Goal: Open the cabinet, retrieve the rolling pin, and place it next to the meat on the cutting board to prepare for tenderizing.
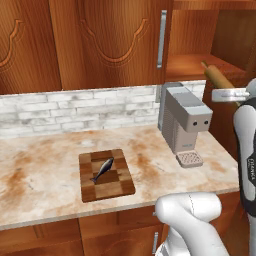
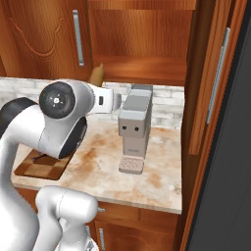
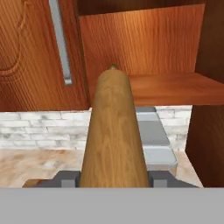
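Two-finger gripper [image 3: 113, 177] clamping the light tan wooden rolling pin [image 3: 113, 131] before the open reddish-brown cabinet [image 3: 144, 43], above the grey coffee machine [image 1: 182, 120]

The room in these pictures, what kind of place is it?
Most likely a home kitchen: a marble-look counter under wooden wall cabinets, a white brick backsplash, a coffee machine, and a cutting board with meat on it.
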